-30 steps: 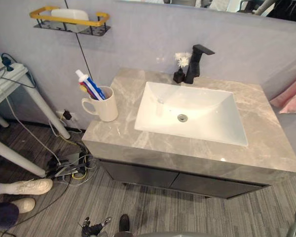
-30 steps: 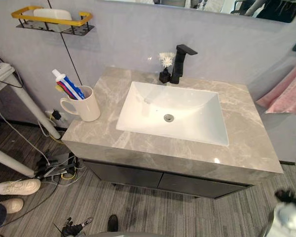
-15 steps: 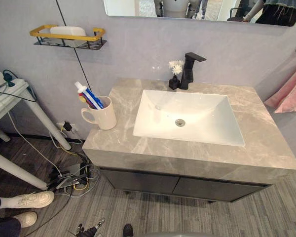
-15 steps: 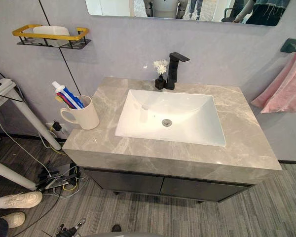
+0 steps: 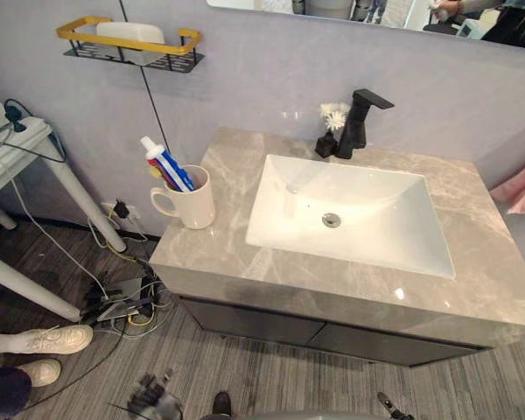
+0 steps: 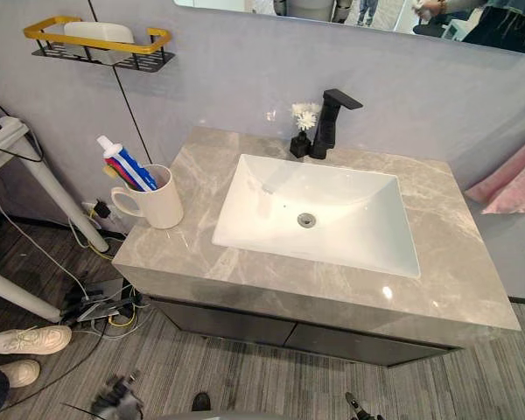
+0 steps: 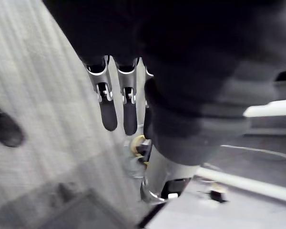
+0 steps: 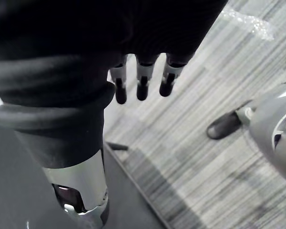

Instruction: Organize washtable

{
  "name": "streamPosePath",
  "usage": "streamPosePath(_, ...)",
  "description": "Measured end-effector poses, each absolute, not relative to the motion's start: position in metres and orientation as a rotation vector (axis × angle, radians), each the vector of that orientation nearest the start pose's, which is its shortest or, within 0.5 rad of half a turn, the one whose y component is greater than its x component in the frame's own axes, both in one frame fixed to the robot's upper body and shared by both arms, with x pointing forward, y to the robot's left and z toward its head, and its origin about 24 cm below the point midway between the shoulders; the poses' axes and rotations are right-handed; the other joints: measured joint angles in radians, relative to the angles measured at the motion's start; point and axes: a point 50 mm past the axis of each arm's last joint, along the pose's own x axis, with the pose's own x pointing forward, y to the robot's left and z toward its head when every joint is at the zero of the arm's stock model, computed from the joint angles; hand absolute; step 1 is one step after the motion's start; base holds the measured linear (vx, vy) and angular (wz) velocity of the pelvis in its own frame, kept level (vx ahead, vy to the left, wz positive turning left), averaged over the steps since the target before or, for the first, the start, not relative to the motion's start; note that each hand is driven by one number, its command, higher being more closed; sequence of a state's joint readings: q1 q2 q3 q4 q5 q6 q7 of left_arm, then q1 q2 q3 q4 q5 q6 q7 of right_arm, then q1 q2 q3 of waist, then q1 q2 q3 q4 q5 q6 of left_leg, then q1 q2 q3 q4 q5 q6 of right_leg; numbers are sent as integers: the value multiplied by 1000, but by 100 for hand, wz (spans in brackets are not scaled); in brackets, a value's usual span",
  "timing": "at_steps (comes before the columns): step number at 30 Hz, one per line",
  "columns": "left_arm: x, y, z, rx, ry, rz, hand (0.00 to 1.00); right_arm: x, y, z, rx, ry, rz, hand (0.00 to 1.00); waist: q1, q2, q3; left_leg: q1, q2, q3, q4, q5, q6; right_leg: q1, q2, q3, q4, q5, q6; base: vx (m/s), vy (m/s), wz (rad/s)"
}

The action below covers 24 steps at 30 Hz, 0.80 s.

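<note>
Left eye view has shifted as a whole: the camera moved, the things did not. The mug [image 5: 191, 199] with toothpaste [image 5: 160, 157] stands on the counter [image 5: 472, 262], left of the sink [image 5: 359, 206]. The left hand [image 7: 108, 113] and right hand [image 8: 142, 87] hang low, fingers straight and empty, so nothing is being handled.

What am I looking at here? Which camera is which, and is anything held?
A two-armed humanoid robot facing a washstand. The two wide pictures come from its head camera, looking down; the two close ones from cameras on its wrists. On the marble countertop: a white mug holding a toothpaste tube and toothbrushes, a white sink, a black faucet and a small flower vase beside it. A yellow wall shelf hangs above left. The left hand and right hand hang over the floor, fingers straight, holding nothing. A person's shoes show on the floor.
</note>
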<state>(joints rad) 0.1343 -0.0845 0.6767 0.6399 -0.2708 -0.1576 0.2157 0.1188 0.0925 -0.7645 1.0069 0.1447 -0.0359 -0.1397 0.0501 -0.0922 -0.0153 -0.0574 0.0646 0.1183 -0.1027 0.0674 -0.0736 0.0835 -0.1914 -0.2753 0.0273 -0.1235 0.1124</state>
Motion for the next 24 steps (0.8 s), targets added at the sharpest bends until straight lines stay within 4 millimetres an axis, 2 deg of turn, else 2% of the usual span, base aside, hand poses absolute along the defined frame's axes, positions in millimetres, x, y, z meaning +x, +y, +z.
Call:
streamPosePath(2,122,291,-72,-332,348,1077,100,43,-210,-166,469,1074,-907,0,4,4,1,2,4,-8,0,1,0,-2,2,-3,27,0,0,32,-11,11)
streamPosePath(3,134,303,-43,-293,197,1087,100,41,-209,-167,456,1083,-896,0,12,1,-2,2,5,-14,0,-1,-1,-3,2,-5,37,0,0,36,-5,12)
streamPosePath(5,148,312,6,-241,-45,1084,100,38,-206,-167,418,1104,-862,0,19,4,-2,2,5,-31,0,-1,-1,-9,1,-16,61,0,0,54,1,21)
streamPosePath(6,150,313,19,-227,-106,1079,100,38,-204,-167,405,1108,-847,0,20,4,-3,3,5,-33,0,0,-1,-11,0,-19,66,0,-1,56,12,17)
streamPosePath(8,151,307,62,-146,-291,1052,100,42,-199,-167,384,1110,-805,0,22,9,-6,2,2,-40,1,1,0,-16,-3,-24,77,2,-3,38,17,8)
streamPosePath(10,150,300,78,-90,-349,1014,100,46,-197,-167,371,1102,-777,0,21,14,-7,2,0,-41,1,1,0,-16,-3,-25,77,2,-3,8,7,2)
streamPosePath(11,154,288,89,-84,-392,953,100,49,-195,-166,357,1098,-749,0,23,21,-9,1,0,-44,1,2,2,-16,-3,-25,77,2,-3,0,3,4)
streamPosePath(13,160,274,98,-99,-430,876,100,52,-194,-166,348,1092,-735,0,23,28,-10,0,0,-49,1,5,5,-14,-2,-25,77,2,-3,-17,0,6)
streamPosePath(14,164,259,108,-117,-470,793,100,54,-194,-165,334,1086,-715,0,23,35,-9,-2,2,-50,0,6,5,-14,-2,-25,77,3,-3,-37,-3,4)
streamPosePath(17,171,233,120,-146,-517,619,100,56,-195,-164,308,1078,-698,0,22,50,-8,-7,3,-52,0,5,6,-18,0,-25,77,3,-3,-45,-6,-1)
streamPosePath(20,177,213,121,-177,-510,471,100,53,-193,-164,278,1094,-660,0,20,58,-8,-16,7,-47,0,-1,5,-22,3,-24,73,3,-3,-68,-10,-6)
streamPosePath(24,177,207,115,-208,-481,411,100,52,-192,-165,274,1107,-642,0,20,60,-9,-18,24,-34,0,0,4,-34,17,-20,71,10,-14,-30,-25,-14)
